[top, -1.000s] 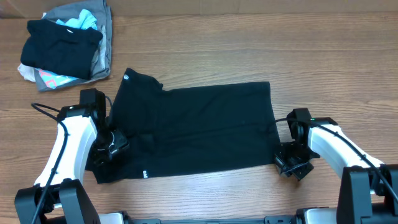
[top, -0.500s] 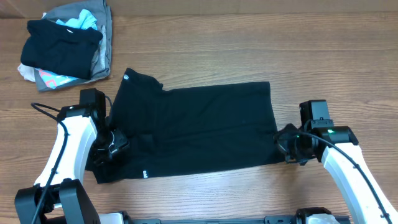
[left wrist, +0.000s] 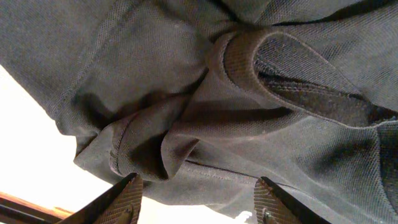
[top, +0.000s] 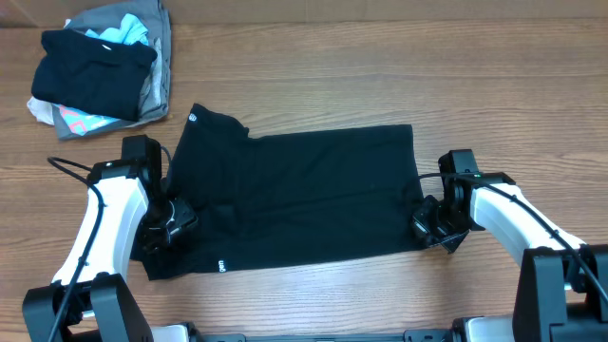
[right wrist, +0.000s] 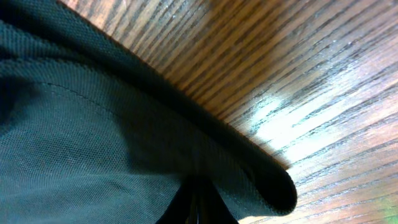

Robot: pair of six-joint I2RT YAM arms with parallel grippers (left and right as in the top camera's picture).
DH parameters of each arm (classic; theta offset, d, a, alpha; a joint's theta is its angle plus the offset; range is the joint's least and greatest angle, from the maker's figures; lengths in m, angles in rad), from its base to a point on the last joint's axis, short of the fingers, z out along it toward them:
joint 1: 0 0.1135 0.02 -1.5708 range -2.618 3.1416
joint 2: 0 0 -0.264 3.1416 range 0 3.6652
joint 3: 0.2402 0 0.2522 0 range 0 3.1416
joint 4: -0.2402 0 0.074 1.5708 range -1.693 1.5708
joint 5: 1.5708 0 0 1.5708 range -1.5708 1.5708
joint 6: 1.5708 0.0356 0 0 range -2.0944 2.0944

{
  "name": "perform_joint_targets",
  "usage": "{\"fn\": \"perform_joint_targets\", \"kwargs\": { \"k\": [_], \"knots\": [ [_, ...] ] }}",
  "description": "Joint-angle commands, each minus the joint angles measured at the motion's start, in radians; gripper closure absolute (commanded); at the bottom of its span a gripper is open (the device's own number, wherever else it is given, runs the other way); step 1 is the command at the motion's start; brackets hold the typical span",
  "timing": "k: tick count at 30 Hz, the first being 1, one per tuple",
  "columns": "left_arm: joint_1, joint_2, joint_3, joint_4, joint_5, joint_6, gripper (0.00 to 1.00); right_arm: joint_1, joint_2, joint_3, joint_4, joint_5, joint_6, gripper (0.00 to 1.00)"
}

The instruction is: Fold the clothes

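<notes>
Here we find the black T-shirt (top: 304, 199) spread flat across the middle of the wooden bench (top: 380, 76). It lies lengthwise from left to right. A small white logo (top: 191, 119) shows at its far left corner and a small white mark (top: 220, 266) near its front edge.

The left tool (top: 171, 223) sits at the shirt's left end, close to the front corner, where the cloth is rumpled. From the left wrist we see its two fingers (left wrist: 127, 198) standing well apart, with bunched folds and a thick hem of the shirt just beyond the tips. We see nothing clamped between them, and whether the tips touch the cloth we cannot tell.

The right tool (top: 429, 226) is at the shirt's right edge, towards the front. From the right wrist its fingers are drawn tight together, and the shirt's edge runs in where they meet. The hem there curls up off the wood and casts a shadow, so we read it as a pinch on the edge of the cloth.

Well apart, in the far left corner of the bench, lies a heap of garments (top: 100, 66), black on top with grey, light blue and pink showing beneath.
</notes>
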Motion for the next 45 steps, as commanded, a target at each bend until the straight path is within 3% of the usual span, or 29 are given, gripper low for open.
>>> {"fn": "perform_joint_targets", "kwargs": {
  "k": [1, 18, 26, 29, 30, 31, 33, 35, 39, 45],
  "knots": [
    [0.004, -0.008, 0.000, -0.001, 0.005, 0.016, 0.39, 0.003, 0.013, -0.003, -0.021, 0.090, 0.058, 0.96],
    [0.004, -0.021, 0.018, -0.004, 0.084, 0.069, 0.38, 0.003, 0.006, -0.061, -0.179, 0.164, 0.370, 0.96],
    [0.004, -0.080, 0.051, -0.020, 0.101, 0.088, 0.37, 0.003, -0.099, -0.053, -0.251, 0.232, 0.439, 0.96],
    [0.004, -0.119, 0.103, -0.052, 0.110, 0.099, 0.35, 0.003, -0.211, -0.015, -0.286, 0.249, 0.376, 0.96],
    [0.004, -0.135, 0.128, -0.066, 0.110, 0.099, 0.34, 0.003, -0.248, 0.008, -0.298, 0.249, 0.334, 0.93],
    [0.003, -0.150, 0.156, -0.078, 0.111, 0.099, 0.34, 0.003, -0.276, 0.033, -0.309, 0.249, 0.294, 0.80],
    [-0.003, -0.172, 0.211, -0.090, 0.132, 0.106, 0.29, 0.003, -0.328, 0.105, -0.330, 0.245, 0.193, 0.40],
    [-0.018, -0.184, 0.282, -0.085, 0.187, 0.121, 0.18, 0.003, -0.348, 0.179, -0.331, 0.224, 0.087, 0.01],
    [-0.061, -0.172, 0.404, -0.016, 0.235, 0.125, 0.00, 0.003, -0.340, 0.326, -0.272, 0.219, -0.048, 0.00],
    [-0.146, -0.020, 0.557, 0.096, 0.238, 0.146, 0.00, 0.003, -0.279, 0.380, -0.063, 0.243, -0.176, 0.00]
  ]
}}
